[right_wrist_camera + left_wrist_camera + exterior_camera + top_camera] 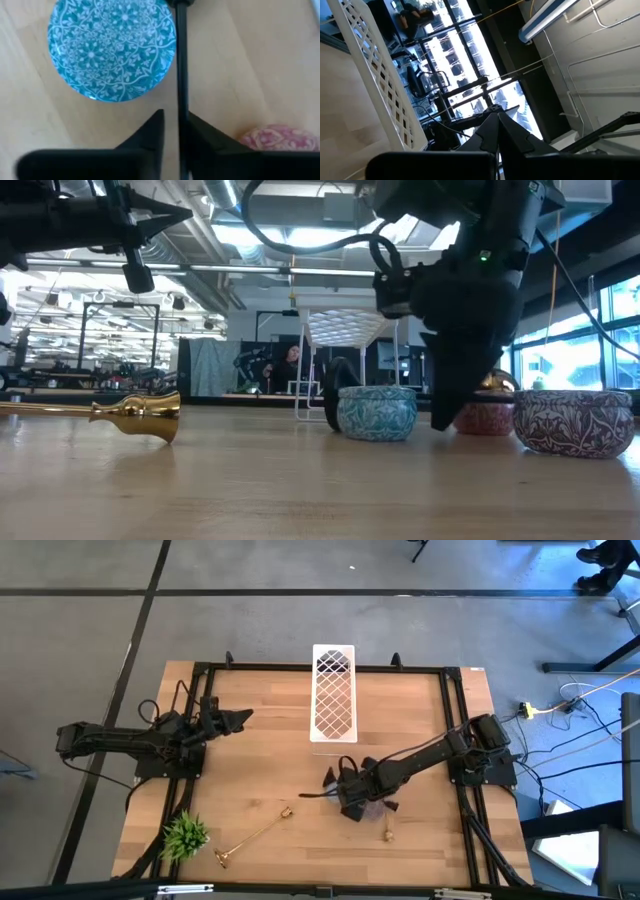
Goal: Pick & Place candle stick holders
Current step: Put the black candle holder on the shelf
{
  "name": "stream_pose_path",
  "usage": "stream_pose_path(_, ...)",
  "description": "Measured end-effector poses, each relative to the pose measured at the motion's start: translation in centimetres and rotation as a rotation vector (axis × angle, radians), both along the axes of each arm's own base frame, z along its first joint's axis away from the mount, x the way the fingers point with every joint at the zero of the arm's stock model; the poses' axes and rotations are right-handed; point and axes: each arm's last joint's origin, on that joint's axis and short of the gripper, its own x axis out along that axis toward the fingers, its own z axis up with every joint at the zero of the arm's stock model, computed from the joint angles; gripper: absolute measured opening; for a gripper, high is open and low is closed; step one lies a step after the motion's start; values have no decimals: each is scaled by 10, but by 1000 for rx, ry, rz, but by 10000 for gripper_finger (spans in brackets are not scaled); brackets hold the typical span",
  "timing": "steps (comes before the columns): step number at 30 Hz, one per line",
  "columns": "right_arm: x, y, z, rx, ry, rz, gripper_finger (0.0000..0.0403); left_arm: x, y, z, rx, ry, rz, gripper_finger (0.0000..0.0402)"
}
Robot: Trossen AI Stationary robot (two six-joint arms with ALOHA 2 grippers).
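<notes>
While left arm idles, right tool [172, 132] pinches black holder [181, 65].

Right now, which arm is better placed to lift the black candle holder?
The right. Its pincer already straddles the black holder lying on the table beside the blue tin, with the stem between its fingers. The left pincer waits raised at the table's far left, away from it.

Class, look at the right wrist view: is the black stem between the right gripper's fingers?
Yes: the black stem runs down between the right gripper fingers, beside the blue patterned tin.
</notes>
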Motion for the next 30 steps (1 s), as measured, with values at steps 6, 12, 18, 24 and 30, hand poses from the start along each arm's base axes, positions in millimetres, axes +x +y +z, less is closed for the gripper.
stream_pose_path(6,7,4,9,50,-20,-9,11,0,-1,0,7,1,-21,1)
stream_pose_path(12,22,9,45,44,-45,10,11,0,-1,0,15,1,-42,1)
stream_pose_path(18,37,14,106,41,-85,74,11,0,-1,1,17,-4,-47,1)
stream_pose_path(24,45,16,178,64,-223,116,11,-2,-2,6,34,-60,-72,1)
stream_pose_path(30,48,6,262,-13,-549,57,11,-2,-2,6,36,-65,-74,1)
